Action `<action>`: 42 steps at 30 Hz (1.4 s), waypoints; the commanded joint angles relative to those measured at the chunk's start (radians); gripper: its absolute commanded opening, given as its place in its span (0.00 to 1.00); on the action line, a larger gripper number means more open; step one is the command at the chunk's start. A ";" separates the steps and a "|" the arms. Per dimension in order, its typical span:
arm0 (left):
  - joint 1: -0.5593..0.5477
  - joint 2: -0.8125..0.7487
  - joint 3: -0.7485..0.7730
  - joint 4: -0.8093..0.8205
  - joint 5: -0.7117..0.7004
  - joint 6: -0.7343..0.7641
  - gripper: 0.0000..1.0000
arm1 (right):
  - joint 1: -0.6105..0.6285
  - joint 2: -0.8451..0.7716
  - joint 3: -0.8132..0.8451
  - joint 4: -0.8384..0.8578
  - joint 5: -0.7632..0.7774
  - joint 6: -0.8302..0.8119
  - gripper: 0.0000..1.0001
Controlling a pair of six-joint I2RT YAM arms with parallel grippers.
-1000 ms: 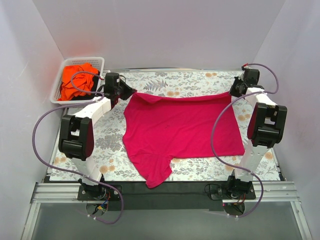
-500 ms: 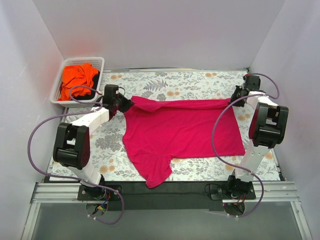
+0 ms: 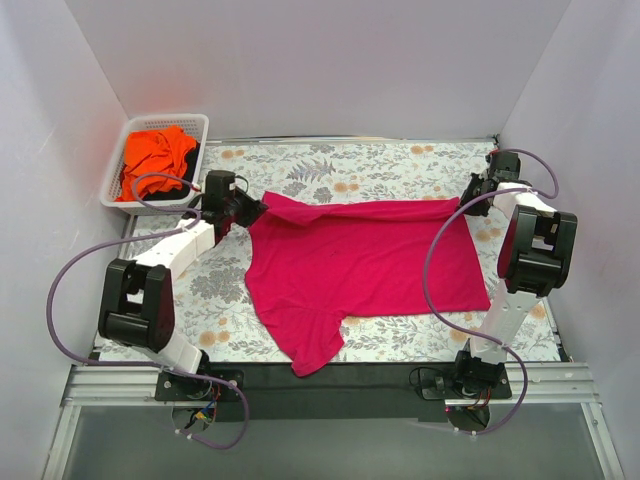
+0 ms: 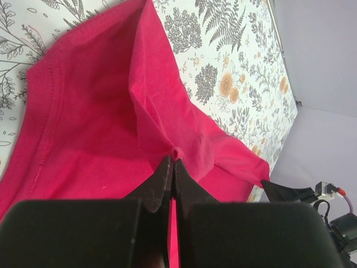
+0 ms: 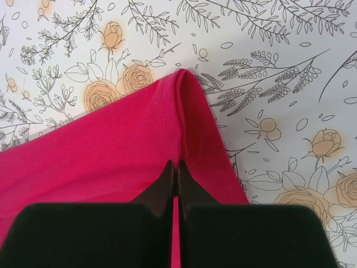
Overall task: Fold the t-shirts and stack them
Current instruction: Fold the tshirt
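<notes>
t-shirt (image 3: 365, 262) pinched in left hand (image 4: 172, 162), right hand (image 5: 176, 166)

Three t-shirts (image 3: 370, 260) (image 3: 155, 155), one basket (image 3: 165, 119), two arms (image 3: 172, 243) (image 3: 530, 250)

Plain white walls (image 3: 330, 60) close in on three sides under soft, even light. Between them lies a floral tablecloth (image 3: 380, 160), grey leaves and peach roses; a black strip (image 3: 340, 378) and an aluminium rail (image 3: 320, 399) edge its near side.
</notes>
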 commanded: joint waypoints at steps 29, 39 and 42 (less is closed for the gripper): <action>-0.059 -0.162 -0.221 -0.024 -0.030 -0.025 0.62 | -0.010 -0.011 0.051 -0.043 0.082 0.024 0.34; -0.022 0.030 0.032 -0.018 -0.145 0.315 0.66 | -0.007 -0.096 0.040 -0.007 0.021 0.006 0.46; -0.006 0.135 0.153 -0.009 -0.095 0.378 0.66 | -0.007 -0.080 0.057 0.027 -0.045 0.001 0.44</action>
